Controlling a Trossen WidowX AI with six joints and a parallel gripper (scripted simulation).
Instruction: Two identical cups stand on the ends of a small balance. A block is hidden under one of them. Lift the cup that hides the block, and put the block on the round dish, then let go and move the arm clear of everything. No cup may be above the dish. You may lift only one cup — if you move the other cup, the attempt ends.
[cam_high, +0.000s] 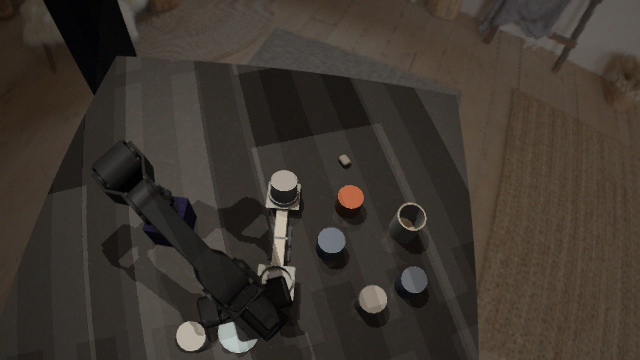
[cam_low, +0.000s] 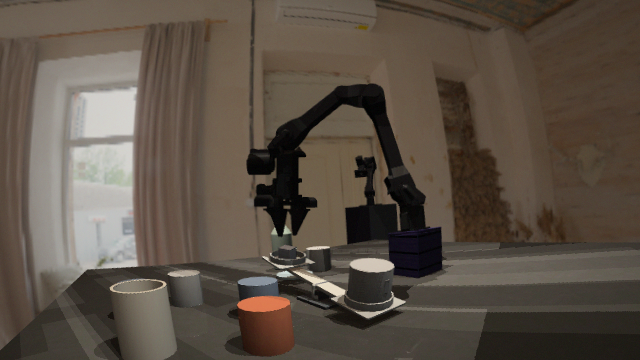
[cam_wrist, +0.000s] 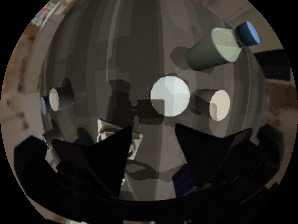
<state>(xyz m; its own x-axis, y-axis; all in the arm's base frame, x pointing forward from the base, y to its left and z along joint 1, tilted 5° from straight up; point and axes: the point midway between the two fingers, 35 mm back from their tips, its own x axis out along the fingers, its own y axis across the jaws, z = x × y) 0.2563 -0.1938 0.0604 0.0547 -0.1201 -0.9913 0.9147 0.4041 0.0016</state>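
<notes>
Gripper (cam_high: 245, 301) (cam_low: 288, 234) (cam_wrist: 153, 128) released, fingers apart with nothing between them, tips pointing down. It hangs above the bench (cam_high: 165, 100) (cam_low: 450, 310) (cam_wrist: 135, 45), near the uncovered end of the balance (cam_high: 281, 235) (cam_low: 320, 283). From the top, the arm (cam_high: 200, 250) (cam_low: 327, 105) reaches across from the left-edge side of the bench.

The block (cam_low: 287, 251) sits uncovered in the ringed pan at that end, below the fingertips in the exterior view; gripper and arm hide it from the top. It is not on the dish. The other cup (cam_high: 284, 186) (cam_low: 371, 282) stands upright on the opposite pan, the end nearer the bench's upper edge as seen from the top.

Round dish (cam_high: 237, 338) (cam_wrist: 170, 96) bare where visible, partly under the gripper from above. Just beside it stands a pale-topped cup (cam_high: 191, 336) (cam_low: 319, 258) (cam_wrist: 219, 105), clear of the dish.

Toward the right edge: an orange cylinder (cam_high: 350, 197) (cam_low: 266, 325), two blue-topped cylinders, a pale-topped cylinder (cam_high: 372, 300) (cam_low: 185, 288) and a tall open cup (cam_high: 411, 220) (cam_low: 144, 320). A small tan piece (cam_high: 344, 160) lies nearer the upper edge.
</notes>
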